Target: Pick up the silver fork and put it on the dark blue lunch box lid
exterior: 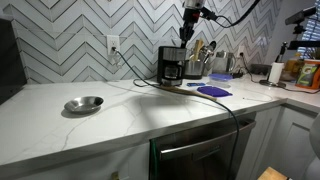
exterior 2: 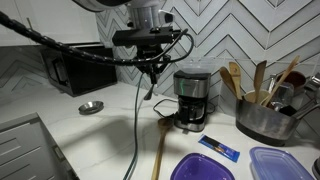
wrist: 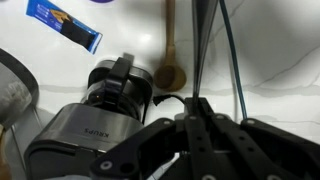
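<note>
**Black gripper (wrist: 197,108) clamped on the silver fork (exterior 2: 151,88), high beside the coffee maker (exterior 2: 190,98)**

Gripper state: in the wrist view the two black fingers are drawn together with no gap visible between them. In an exterior view a slim, faint sliver hangs just under the fingertips. It reads as the silver fork, pinched at its upper end, but it is too small to show any detail.

Beside the hand stands the coffee maker, which has a brushed metal body, black plastic trim and a flat, boxy top. Just beside its base lies a wooden spoon (wrist: 168,55) with a long handle and an oval bowl. Beyond the spoon is a flat blue packet (wrist: 64,25).

Further from the hand, low on the white veined counter (exterior: 50,125), lies the dark blue lunch box lid (exterior: 213,90), thin, flat and round-cornered. A clear plastic box (exterior 2: 277,163) sits next to it. A metal pot (exterior 2: 262,122) holds upright wooden utensils. Farthest from the hand is a shallow round metal bowl (exterior: 84,104) with its polished floor in plain sight.
</note>
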{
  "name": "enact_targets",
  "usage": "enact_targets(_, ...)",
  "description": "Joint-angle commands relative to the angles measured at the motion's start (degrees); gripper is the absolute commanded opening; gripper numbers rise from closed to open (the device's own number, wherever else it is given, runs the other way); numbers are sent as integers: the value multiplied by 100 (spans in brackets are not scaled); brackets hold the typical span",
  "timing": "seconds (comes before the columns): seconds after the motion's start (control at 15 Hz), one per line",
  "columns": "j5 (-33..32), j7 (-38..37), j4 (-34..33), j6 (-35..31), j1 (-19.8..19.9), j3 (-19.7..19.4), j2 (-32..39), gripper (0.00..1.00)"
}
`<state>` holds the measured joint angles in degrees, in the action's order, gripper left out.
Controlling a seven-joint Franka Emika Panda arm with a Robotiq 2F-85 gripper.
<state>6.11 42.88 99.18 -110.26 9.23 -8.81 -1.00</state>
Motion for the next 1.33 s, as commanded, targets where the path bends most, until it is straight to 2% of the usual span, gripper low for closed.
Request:
enact_targets(0.0,17,-183,724,-406,96,-158,-451,2)
enact_targets(0.27,50,-318,1103,-677,181,-348,-618,2)
enact_targets(0.4,-10,-794,1236,-941,236,-432,-633,2)
enact_targets(0.47,-1,-442,846,-608,150,-408,-400,2)
enact_targets(0.53,-5,-473,878,-654,164,-428,-405,6)
enact_targets(1.2,-5,-467,854,-654,141,-400,-390,6)
enact_targets(1.27,-5,-467,854,-654,141,-400,-389,2)
